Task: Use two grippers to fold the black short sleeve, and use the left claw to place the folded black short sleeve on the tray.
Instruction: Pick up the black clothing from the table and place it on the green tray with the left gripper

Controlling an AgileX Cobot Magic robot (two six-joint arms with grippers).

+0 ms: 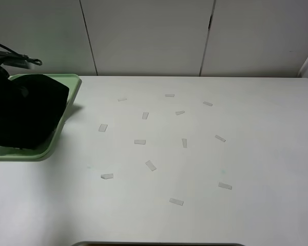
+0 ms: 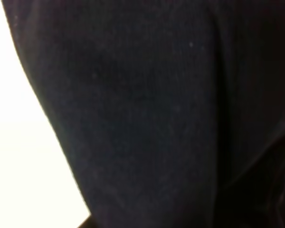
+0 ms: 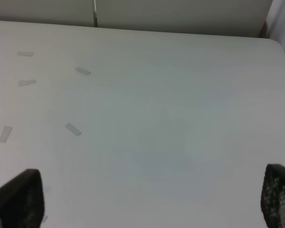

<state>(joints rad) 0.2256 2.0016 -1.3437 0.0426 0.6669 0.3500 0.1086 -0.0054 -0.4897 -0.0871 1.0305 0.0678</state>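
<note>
No writing shows on the black short sleeve (image 1: 28, 110) on the tray (image 1: 66, 110), counter's far left corner; left tool probably pinching it; right tool (image 3: 152, 199) spread wide.

Plain black all over on the black short sleeve (image 1: 28, 110), no lettering showing, and up close in the left wrist view it's a flat, matte black weave. Under it the tray (image 1: 66, 110) is a pale mint green. The table (image 1: 195, 169) runs white, speckled with small translucent greyish tape strips (image 1: 139, 142). The right gripper (image 3: 147, 199) shows black, dotted-textured fingertips (image 3: 19, 199).
</note>
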